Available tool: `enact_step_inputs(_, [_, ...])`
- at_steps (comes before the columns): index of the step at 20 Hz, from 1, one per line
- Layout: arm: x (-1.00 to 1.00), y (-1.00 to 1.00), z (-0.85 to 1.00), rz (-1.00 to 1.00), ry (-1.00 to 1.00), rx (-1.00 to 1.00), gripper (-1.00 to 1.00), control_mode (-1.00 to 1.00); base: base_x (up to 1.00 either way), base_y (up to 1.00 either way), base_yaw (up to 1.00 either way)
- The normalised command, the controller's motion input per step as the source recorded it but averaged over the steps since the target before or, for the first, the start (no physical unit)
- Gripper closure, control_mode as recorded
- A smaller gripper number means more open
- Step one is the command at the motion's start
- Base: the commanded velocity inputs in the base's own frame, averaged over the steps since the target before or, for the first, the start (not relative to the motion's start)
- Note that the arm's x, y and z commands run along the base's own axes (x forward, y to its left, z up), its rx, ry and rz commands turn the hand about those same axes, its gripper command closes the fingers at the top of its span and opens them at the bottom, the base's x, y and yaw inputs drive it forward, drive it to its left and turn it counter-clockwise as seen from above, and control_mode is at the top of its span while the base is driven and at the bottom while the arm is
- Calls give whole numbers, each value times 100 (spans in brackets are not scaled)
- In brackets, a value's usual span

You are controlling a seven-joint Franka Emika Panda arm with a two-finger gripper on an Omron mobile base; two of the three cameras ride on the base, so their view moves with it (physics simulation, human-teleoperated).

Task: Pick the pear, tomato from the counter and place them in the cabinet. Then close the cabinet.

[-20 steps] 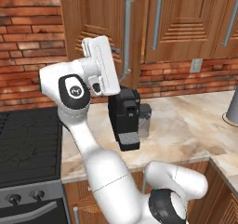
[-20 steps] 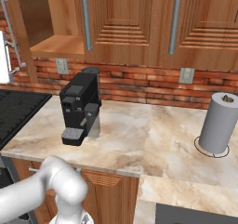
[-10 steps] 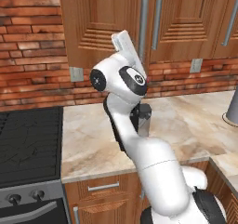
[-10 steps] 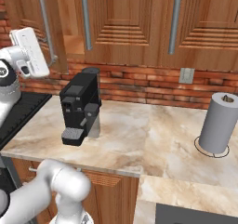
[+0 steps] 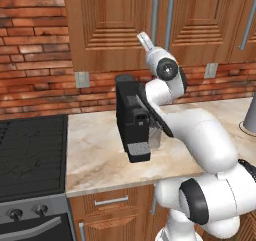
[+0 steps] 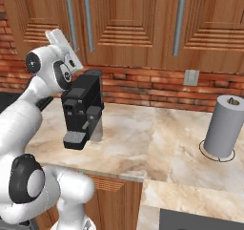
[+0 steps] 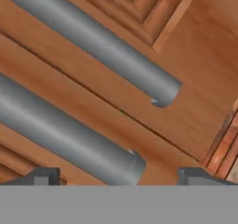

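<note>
The gripper [image 7: 118,175] is up against the cabinet [image 5: 115,25] doors, its tips spread wide and holding nothing, just beside the two silver bar handles [image 7: 88,42]. Below, the black coffee machine [image 6: 82,110] stands on the counter [image 6: 143,138].

The beige marbled surface [image 6: 157,143] carries a black coffee machine [image 6: 82,110] at its left, near the stove, and a grey paper-towel roll [image 6: 225,128] upright far to the right.
</note>
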Motion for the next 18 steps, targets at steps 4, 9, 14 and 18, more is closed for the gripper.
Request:
enact_step_inputs(4, [100, -35, -17, 48, 31, 0, -100, -100, 0, 0, 0])
enact_step_inputs(9, [100, -26, -15, 45, 38, 0, -100, -100, 0, 0, 0])
enact_step_inputs(14, [84, 0, -7, 35, 32, 0, -100, -100, 0, 0, 0])
enact_step_inputs(18, [-2, 11, 24, 25, 27, 0, -100, -100, 0, 0, 0])
